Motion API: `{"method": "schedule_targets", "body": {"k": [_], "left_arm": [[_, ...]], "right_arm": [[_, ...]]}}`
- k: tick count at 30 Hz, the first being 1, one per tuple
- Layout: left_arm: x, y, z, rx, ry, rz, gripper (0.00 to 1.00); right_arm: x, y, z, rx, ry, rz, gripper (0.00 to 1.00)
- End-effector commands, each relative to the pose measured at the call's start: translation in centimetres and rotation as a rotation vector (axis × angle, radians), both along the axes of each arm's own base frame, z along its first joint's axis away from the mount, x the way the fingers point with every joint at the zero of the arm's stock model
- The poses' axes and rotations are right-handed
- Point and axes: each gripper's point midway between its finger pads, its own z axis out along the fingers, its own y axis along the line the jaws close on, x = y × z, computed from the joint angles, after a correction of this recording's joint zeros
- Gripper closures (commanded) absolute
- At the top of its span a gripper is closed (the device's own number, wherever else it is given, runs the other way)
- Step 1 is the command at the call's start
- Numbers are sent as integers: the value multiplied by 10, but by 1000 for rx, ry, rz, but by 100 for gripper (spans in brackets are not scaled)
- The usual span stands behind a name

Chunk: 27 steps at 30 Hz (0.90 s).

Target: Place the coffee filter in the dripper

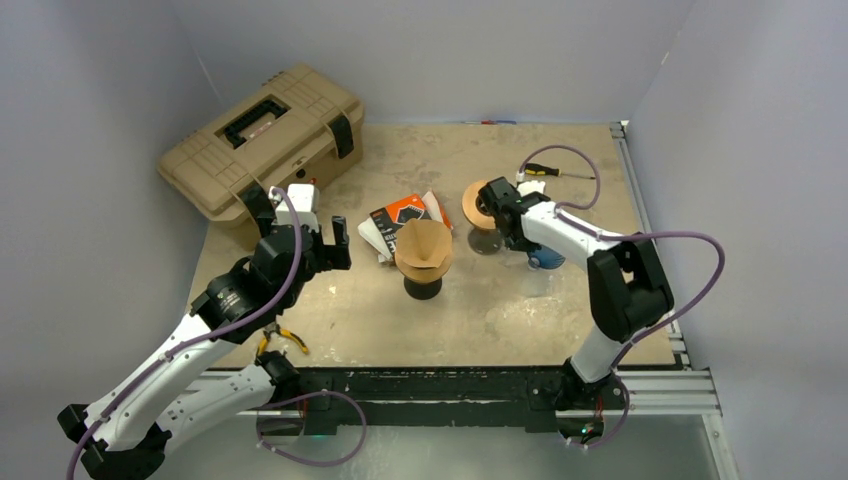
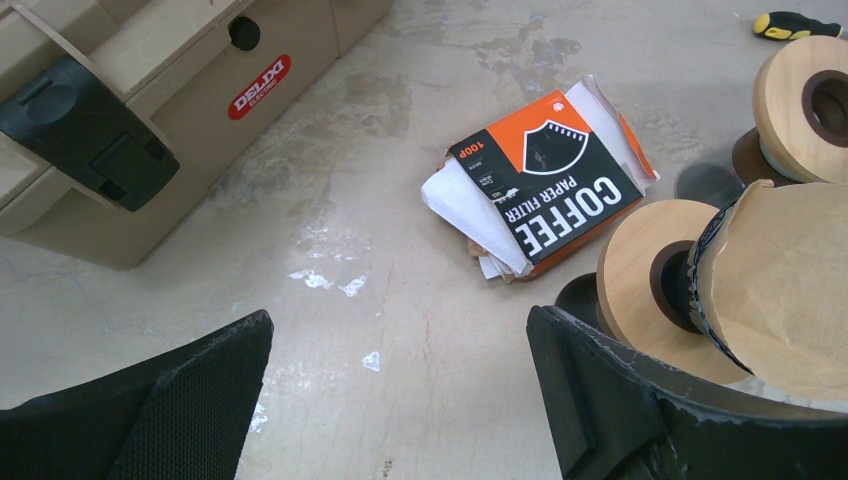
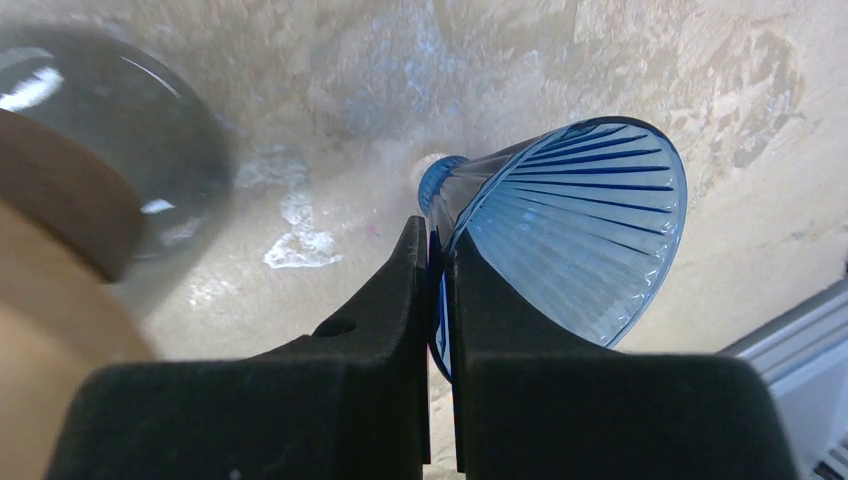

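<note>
Coffee filter (image 1: 423,246): brown paper cone, located near the middle of the table (image 1: 480,310). It sits on top of a wood-collared holder (image 2: 640,285) with a black base (image 1: 422,288). The left wrist view shows the paper against a dark rim just beyond the wooden collar. How deep the paper is seated cannot be told.

Blue dripper (image 3: 580,230): translucent ribbed cone, held tilted in the right gripper, to the right of the filter and well apart from it. Its wide mouth faces toward the right table edge.

Right gripper (image 3: 437,240): both fingers are pressed together on the rim wall of the blue dripper, one finger inside and one outside. The dripper's narrow end touches or nearly touches the table surface.

Left gripper (image 2: 398,330): fingers are spread wide with nothing between them. It hovers above bare table, left of the filter.

Other items:
- Coffee filter package (image 2: 545,185), orange and black, lies flat just behind the filter, with white paper sticking out from beneath it.
- A second wood-collared glass vessel (image 1: 483,207) stands at the back, just beside the right arm's wrist.
- A tan toolbox (image 1: 265,135) with black latches occupies the far left corner.
- A screwdriver (image 1: 545,170) with a black-and-yellow handle lies at the back right.
- Yellow-handled pliers (image 1: 285,340) lie at the near edge beneath the left arm.
</note>
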Motion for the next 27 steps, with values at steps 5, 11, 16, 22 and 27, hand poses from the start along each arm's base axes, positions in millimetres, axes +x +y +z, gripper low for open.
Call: {"method": "schedule_targets", "body": {"k": [5, 11, 16, 22, 27], "left_arm": [[0, -1, 8, -16, -18, -8, 1], [-1, -1, 9, -17, -19, -8, 1], [-1, -1, 9, -21, -21, -7, 1], [-1, -1, 9, -20, -21, -7, 1], [-1, -1, 9, -21, -21, -6, 1]], "right_arm": [[0, -4, 18, -40, -33, -3, 100], [-2, 2, 23, 6, -37, 11, 100], [-7, 1, 20, -2, -9, 32, 100], [-13, -3, 15, -18, 7, 40, 100], [-18, -5, 9, -27, 33, 28, 97]]}}
